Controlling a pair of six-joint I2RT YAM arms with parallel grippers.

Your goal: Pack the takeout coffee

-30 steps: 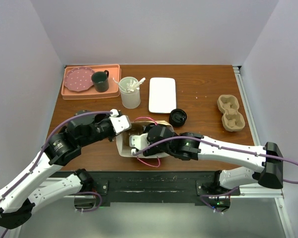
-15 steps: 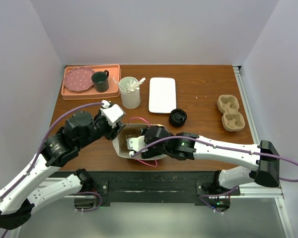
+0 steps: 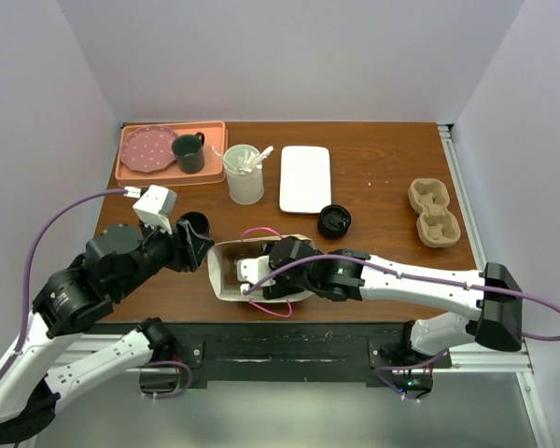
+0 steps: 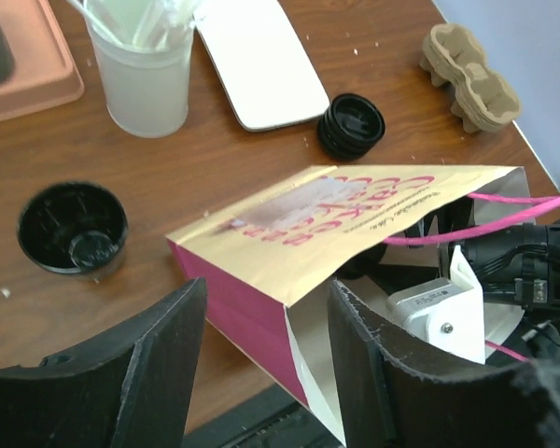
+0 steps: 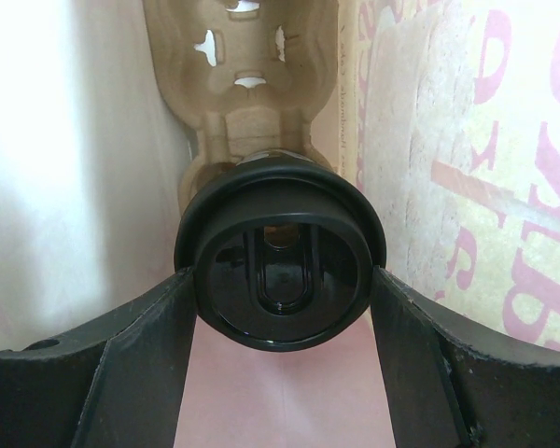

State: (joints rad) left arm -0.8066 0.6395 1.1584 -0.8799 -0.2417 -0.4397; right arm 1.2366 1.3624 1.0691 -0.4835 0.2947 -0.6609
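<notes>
A gold-and-pink paper bag [image 3: 226, 271] [image 4: 308, 233] stands upright near the table's front edge. My right gripper [image 3: 254, 271] [image 5: 282, 275] reaches inside it, shut on the black-lidded coffee cup [image 5: 280, 233]. That cup sits in a cardboard carrier [image 5: 243, 103] deep in the bag. My left gripper [image 3: 196, 250] [image 4: 268, 285] hovers open just left of the bag's mouth, touching nothing. The bag's pink side shows beyond its fingers [image 4: 159, 355].
One loose black lid [image 3: 194, 224] [image 4: 72, 227] lies left of the bag, another [image 3: 334, 220] [image 4: 352, 124] behind it. A clear cup of stirrers [image 3: 245, 175], a white tray [image 3: 305, 177], an orange tray [image 3: 168, 174] with a green mug, and a spare carrier [image 3: 434, 213] stand farther back.
My left gripper opened, let go of the bag's edge and drew back to the left. The bag shifted slightly left. The right gripper stayed inside the bag.
</notes>
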